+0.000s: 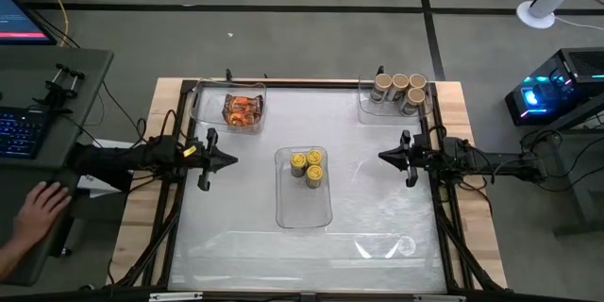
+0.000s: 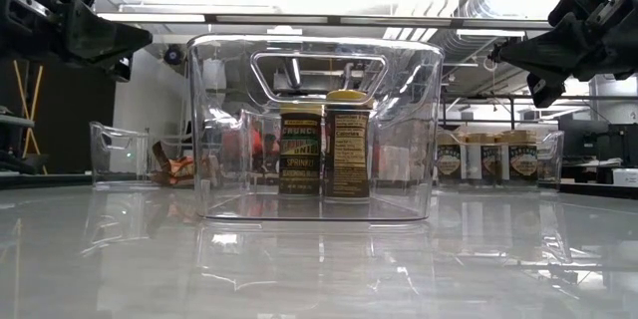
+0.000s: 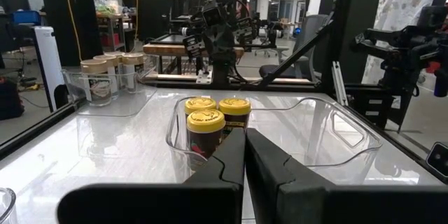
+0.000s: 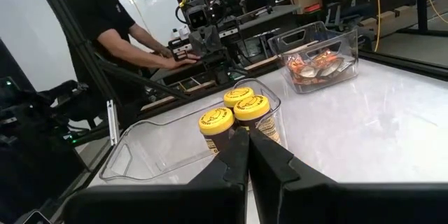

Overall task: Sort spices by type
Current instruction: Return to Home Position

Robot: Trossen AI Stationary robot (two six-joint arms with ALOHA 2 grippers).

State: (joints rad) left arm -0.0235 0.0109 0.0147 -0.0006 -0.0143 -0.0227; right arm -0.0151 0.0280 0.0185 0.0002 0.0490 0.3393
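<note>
Three yellow-lidded spice jars (image 1: 307,165) stand upright at the far end of a clear tray (image 1: 304,209) in the table's middle. Orange-red foil packets (image 1: 243,110) lie in a clear tray (image 1: 203,104) at the far left. Several beige-lidded jars (image 1: 399,90) stand in a clear tray (image 1: 370,109) at the far right. My left gripper (image 1: 231,159) hovers level left of the middle tray, shut and holding nothing. My right gripper (image 1: 382,157) hovers level right of it, also shut and holding nothing. Both point at the yellow-lidded jars (image 3: 210,119) (image 4: 238,108).
A person's hand (image 1: 38,209) rests on a desk left of the table, beside a keyboard (image 1: 24,132). The same person (image 4: 105,21) shows in the right wrist view. Bare white tabletop (image 1: 302,255) lies between the middle tray and the near edge.
</note>
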